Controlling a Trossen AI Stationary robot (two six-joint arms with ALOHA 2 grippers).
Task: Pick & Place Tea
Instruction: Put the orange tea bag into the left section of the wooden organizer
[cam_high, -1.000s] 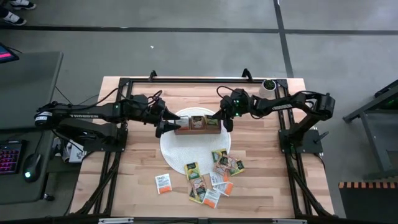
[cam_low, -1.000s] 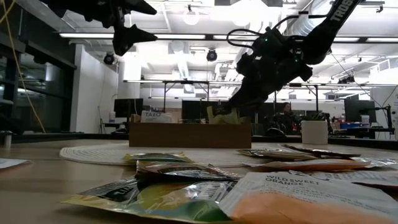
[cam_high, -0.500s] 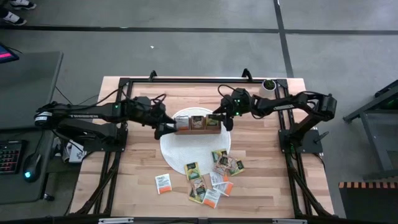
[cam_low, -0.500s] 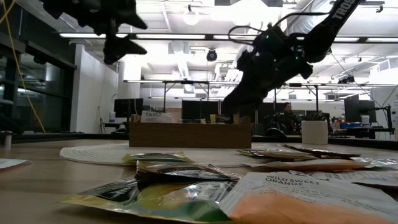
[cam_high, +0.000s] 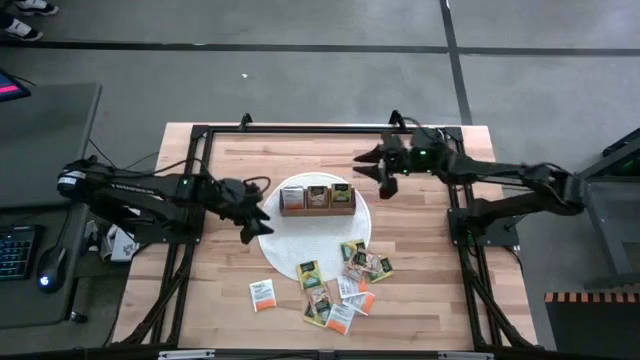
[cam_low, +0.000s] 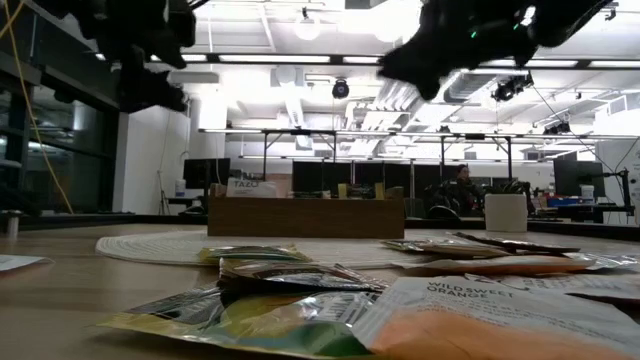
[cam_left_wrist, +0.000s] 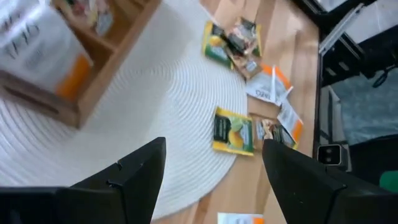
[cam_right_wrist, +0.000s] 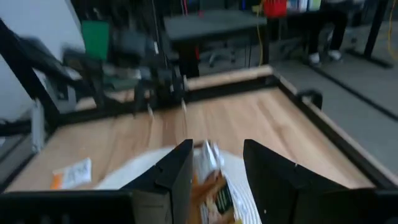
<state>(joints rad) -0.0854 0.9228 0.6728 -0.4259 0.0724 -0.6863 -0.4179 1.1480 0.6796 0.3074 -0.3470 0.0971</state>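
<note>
Open mat (cam_high: 285, 243) lies between the wooden box (cam_high: 317, 199) and scattered tea packets (cam_high: 340, 280).

The left gripper (cam_left_wrist: 208, 180) has its two dark fingers (cam_left_wrist: 134, 177) spread wide apart with nothing between them, above a round white woven mat (cam_left_wrist: 155, 118). A wooden box (cam_left_wrist: 93, 68) stands on the mat, with a white and orange packet (cam_left_wrist: 46, 46) upright in one compartment. A green tea packet (cam_left_wrist: 233, 130) lies across the mat's edge. More tea packets (cam_left_wrist: 255, 68), green, orange and white, lie scattered on the wooden table (cam_left_wrist: 292, 43) just beyond the mat.
</note>
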